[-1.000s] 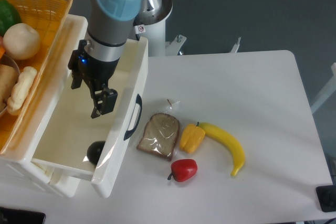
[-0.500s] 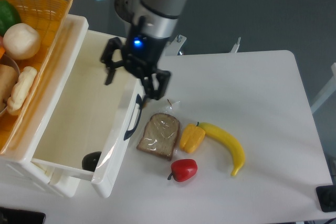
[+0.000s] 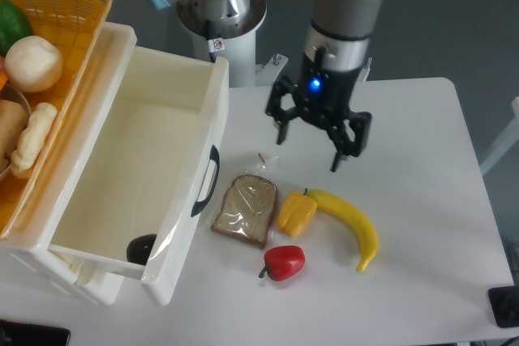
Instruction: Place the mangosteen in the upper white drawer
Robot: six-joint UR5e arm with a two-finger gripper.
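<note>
The mangosteen [image 3: 143,247], a small dark round fruit, lies inside the upper white drawer [image 3: 120,174] at its front corner, partly hidden behind the drawer's front wall. The drawer stands pulled out, its dark curved handle facing the table. My gripper [image 3: 310,147] hangs over the table to the right of the drawer, well apart from the fruit. Its fingers are spread open with nothing between them.
A bagged bread slice [image 3: 246,210], a yellow pepper [image 3: 297,213], a banana [image 3: 350,224] and a red pepper [image 3: 283,262] lie on the white table below the gripper. A yellow wicker basket [image 3: 65,79] of foods sits over the drawer's left side. The arm's base [image 3: 222,18] stands behind.
The gripper has moved from above the drawer and swung right across the table, empty. The mangosteen stays in the drawer's front corner.
</note>
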